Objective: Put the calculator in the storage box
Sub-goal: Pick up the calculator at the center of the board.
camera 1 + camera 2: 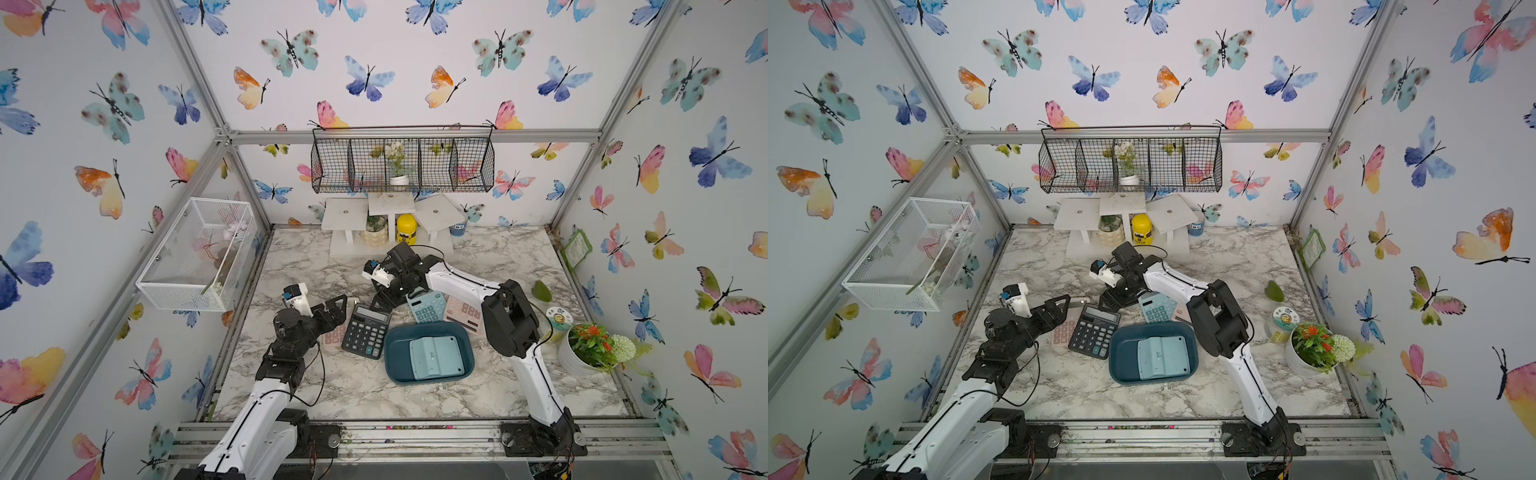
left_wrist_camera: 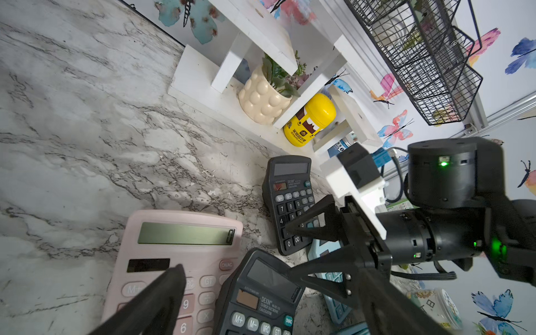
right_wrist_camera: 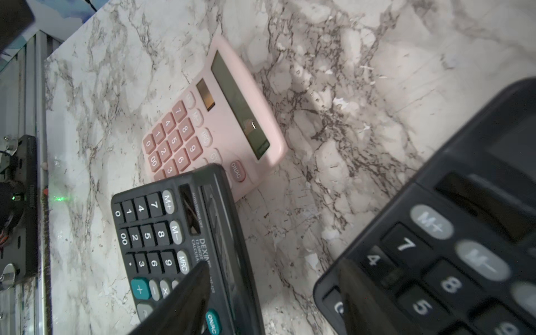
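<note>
Presently catalogued, with every place given from the storage box (image 1: pixel 395 353).

1. Pale blue calculator (image 1: pixel 436 357): face down inside the box, nearer the right arm. Only a strip on the left arm's side is bare.
2. Near black calculator (image 1: pixel 365 330): just beside the box on the left arm's side, overlapping a corner of the pink calculator (image 2: pixel 179 232).
3. Far black calculator (image 2: pixel 290 185): beyond the box's far corner on the left arm's side, beneath the right claw (image 3: pixel 274 265).
4. Teal calculator (image 1: pixel 426 307): just behind the far rim.

Right claw: spread. One finger lies across the far black calculator's keys, bare marble shows between the fingers, and nothing is seen pinched.

Left claw (image 1: pixel 338 309): spread wide above the pink calculator, and nothing is held.

Step judged in hand: the far black calculator is to be taken.

Handling notes:
- The claw should be shifted until both fingers bracket the casing's two long edges.
- It should then be closed squarely, since the smooth hard plastic is judged likely to slip or pivot.
- The calculator should be lifted clear of the flared rim.
- It should be lowered flat into the box before release.
</note>
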